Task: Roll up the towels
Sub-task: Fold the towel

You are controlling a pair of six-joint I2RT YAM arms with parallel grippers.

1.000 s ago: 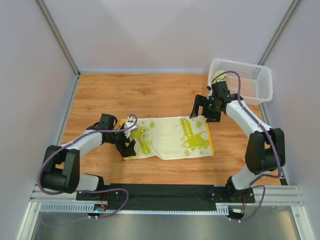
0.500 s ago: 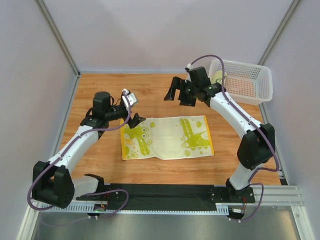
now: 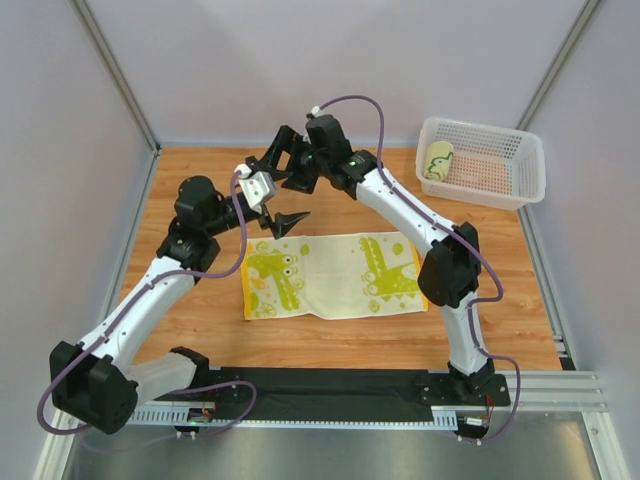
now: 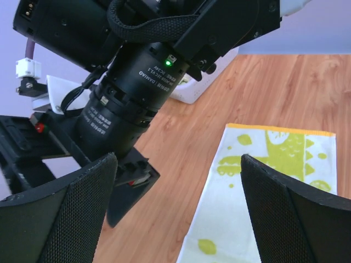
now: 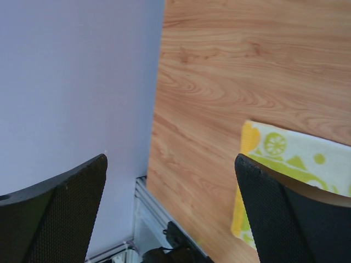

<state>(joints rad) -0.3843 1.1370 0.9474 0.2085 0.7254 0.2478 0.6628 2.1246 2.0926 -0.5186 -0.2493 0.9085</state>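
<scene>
Towel lies flat and unrolled at mid-worktop, its long side running 9 to 3 o'clock. Left pincer hovers just off the towel's 11 o'clock corner, fingers spread, gripping nothing. Right pincer hangs toward 12 o'clock from there, close beside the left wrist, fingers likewise spread and empty. One rolled towel sits in the white basket at 2 o'clock.
</scene>
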